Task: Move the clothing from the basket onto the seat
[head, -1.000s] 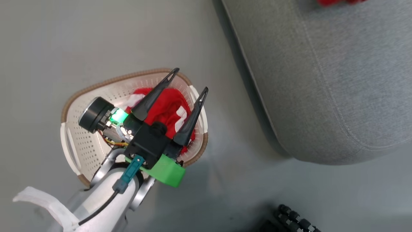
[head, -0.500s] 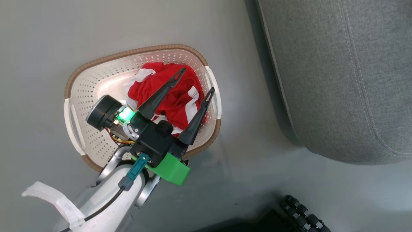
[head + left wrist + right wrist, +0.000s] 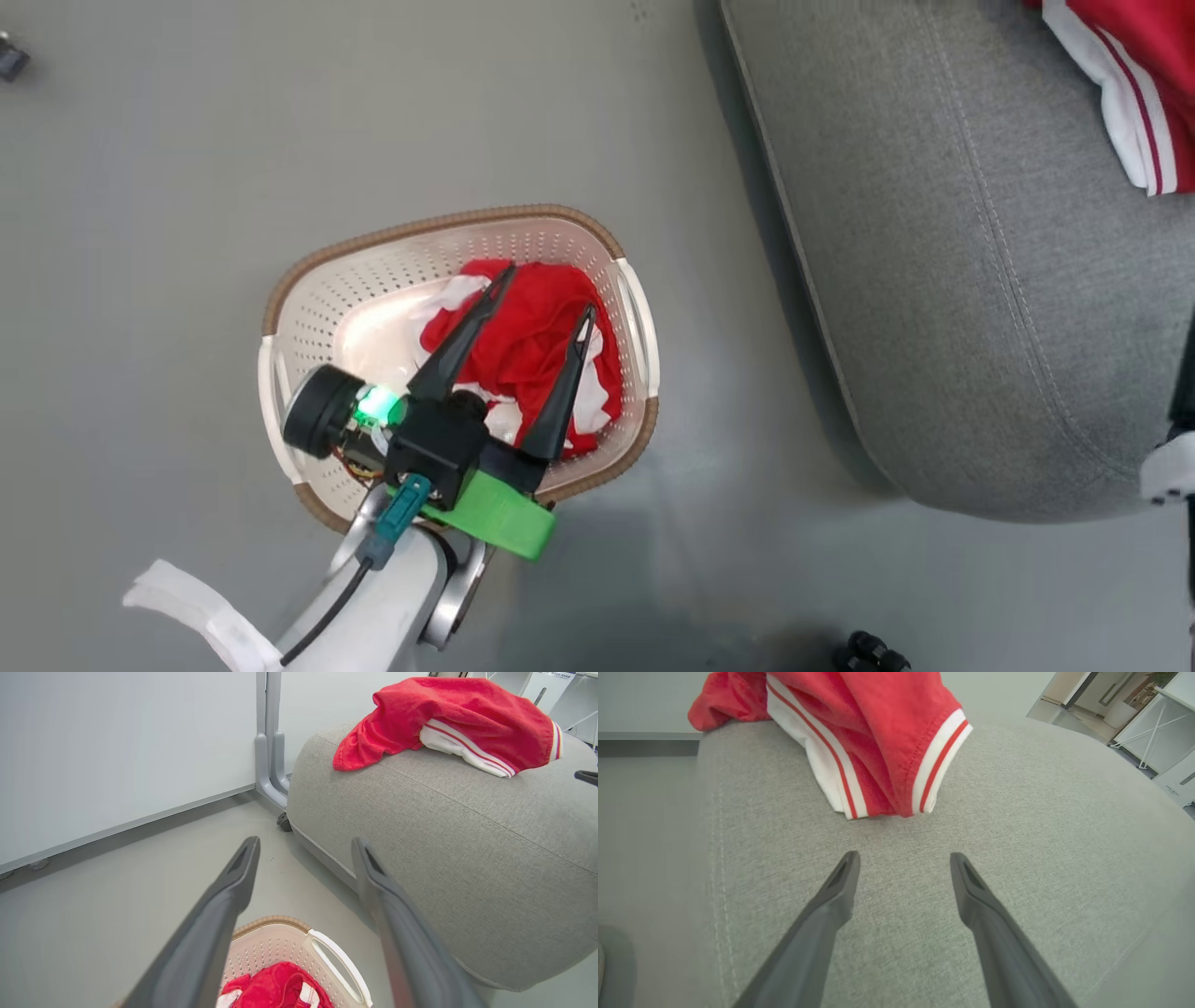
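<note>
One red garment point(image 3: 878, 728) lies on the grey couch seat point(image 3: 1041, 868) near the open, empty right fingers point(image 3: 822, 924), and the other red garment point(image 3: 537, 327) waits in the basket point(image 3: 317, 308) under the open left fingers point(image 3: 459, 338), so about half the job looks done.

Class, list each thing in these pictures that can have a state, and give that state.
Basket: upright, holds one garment.
Seat: bears one garment.
Garment in basket: crumpled, ungripped.
Garment on seat: draped, ungripped.
Left gripper: open, empty.
Right gripper: open, empty.
</note>
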Robot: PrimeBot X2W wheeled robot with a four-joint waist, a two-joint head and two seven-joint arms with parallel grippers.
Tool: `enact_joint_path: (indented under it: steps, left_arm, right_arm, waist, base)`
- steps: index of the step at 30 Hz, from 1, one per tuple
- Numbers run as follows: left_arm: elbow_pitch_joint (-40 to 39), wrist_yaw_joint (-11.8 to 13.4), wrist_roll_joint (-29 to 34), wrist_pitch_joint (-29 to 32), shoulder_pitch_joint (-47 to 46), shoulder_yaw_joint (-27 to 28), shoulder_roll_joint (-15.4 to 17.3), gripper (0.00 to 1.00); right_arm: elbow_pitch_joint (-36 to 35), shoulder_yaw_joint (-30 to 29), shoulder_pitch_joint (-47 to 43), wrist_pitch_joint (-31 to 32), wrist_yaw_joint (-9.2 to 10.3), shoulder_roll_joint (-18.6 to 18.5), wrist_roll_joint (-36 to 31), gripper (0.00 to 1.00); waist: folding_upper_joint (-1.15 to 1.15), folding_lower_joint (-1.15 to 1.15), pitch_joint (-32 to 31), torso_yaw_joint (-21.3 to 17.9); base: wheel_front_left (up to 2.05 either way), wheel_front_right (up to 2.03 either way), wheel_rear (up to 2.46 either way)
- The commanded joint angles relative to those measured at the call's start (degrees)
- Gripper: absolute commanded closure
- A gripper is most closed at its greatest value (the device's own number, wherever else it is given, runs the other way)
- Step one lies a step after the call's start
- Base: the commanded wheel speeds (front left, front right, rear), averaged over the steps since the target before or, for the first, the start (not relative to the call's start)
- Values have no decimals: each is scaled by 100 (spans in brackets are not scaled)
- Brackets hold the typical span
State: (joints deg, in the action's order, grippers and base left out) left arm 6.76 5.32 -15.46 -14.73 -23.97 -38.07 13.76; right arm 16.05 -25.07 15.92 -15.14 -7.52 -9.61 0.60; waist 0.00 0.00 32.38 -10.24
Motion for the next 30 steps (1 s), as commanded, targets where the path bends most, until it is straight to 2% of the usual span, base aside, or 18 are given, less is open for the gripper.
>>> enact_joint_path:
  steps: [1, 4, 9, 17, 24, 27, 30]
  left_arm:
    - [97, 46, -77, -38, 173, 52, -92, 0]
    - [146, 102, -134, -49, 432, 253, -312, 0]
    - [173, 107, -93, -47, 1097, 754, -618, 0]
    - [78, 41, 126, -49, 2044, 1605, -863, 0]
    - [-383, -115, 442, -43, 2668, 2245, -979, 0]
    - [-628, -265, 707, -43, 3020, 2499, -1031, 0]
    - [-705, -313, 791, -44, 3237, 2629, -1057, 0]
  right_arm:
    - [-60, 85, -252, -1, 7, 30, -26, 0]
    - [-244, 406, -618, -1, 7, 182, -127, 0]
    - [-437, 1309, -1073, -1, 7, 317, -148, 0]
    - [-703, 2308, -1291, -1, 7, 406, 110, 0]
    - [-1108, 2497, -1525, -1, 7, 472, 325, 0]
    - [-1339, 2475, -1829, -1, 7, 552, 476, 0]
    - [-1349, 2467, -2087, -1, 7, 600, 557, 0]
  waist:
    - [0, 0, -654, 389]
    - [0, 0, -1044, 659]
    - [0, 0, -1752, 1148]
    - [0, 0, -2651, 1659]
    - [0, 0, -3139, 1810]
    - [0, 0, -3367, 1770]
    - [0, 0, -3517, 1680]
  base:
    - [0, 0, 0]
    - [0, 0, 0]
    - [0, 0, 0]
    - [0, 0, 0]
    - [0, 0, 0]
    - [0, 0, 0]
    - [0, 0, 0]
